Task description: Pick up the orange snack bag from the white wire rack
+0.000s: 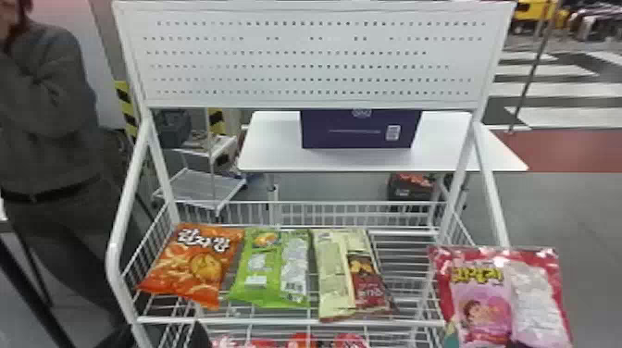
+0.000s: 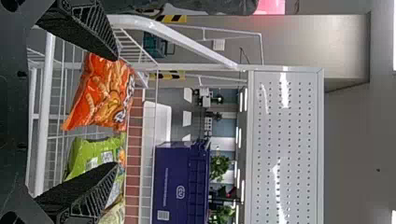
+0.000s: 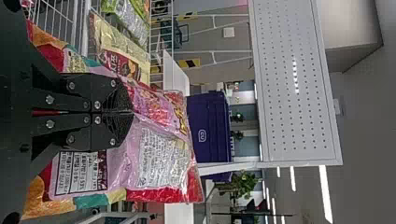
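Head view: the orange snack bag [image 1: 194, 266] lies on the white wire rack [image 1: 296, 321], just ahead of the left gripper [image 1: 159, 331], with the green bag [image 1: 270, 268] beside it

Left wrist view: the left gripper's fingers stand wide apart, nothing held between them; the orange bag is in front of the gap, nearer one finger

Right wrist view: the right gripper [image 3: 130, 112] is closed tight on a pink snack bag [image 3: 161, 154], which spreads out past its fingertips
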`<move>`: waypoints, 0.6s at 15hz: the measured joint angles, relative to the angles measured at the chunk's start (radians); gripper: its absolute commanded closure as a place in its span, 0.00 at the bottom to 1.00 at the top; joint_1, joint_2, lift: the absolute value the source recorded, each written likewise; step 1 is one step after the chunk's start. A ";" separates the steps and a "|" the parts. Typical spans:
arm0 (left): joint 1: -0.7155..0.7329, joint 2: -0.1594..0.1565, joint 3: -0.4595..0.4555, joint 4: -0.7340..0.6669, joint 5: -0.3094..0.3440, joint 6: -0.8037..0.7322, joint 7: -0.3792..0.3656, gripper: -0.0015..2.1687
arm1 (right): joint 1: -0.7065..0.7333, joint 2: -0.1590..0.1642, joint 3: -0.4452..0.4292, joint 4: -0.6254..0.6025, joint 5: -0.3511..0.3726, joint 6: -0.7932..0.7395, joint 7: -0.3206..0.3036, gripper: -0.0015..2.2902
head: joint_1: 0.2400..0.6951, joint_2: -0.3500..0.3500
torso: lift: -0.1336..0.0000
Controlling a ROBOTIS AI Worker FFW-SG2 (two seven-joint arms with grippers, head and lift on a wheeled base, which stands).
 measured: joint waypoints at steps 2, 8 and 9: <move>-0.120 -0.007 -0.015 0.084 0.016 0.077 -0.022 0.04 | 0.001 0.000 0.001 0.000 0.000 -0.001 0.000 0.98 | 0.57 0.50 | 1.00; -0.552 -0.008 -0.074 0.429 0.044 0.235 -0.048 0.04 | 0.012 -0.002 0.003 -0.007 0.000 -0.003 0.000 0.98 | 0.57 0.50 | 1.00; -0.605 -0.008 -0.081 0.489 0.045 0.258 -0.054 0.04 | 0.012 -0.003 0.002 -0.007 0.000 -0.003 0.000 0.98 | 0.57 0.50 | 1.00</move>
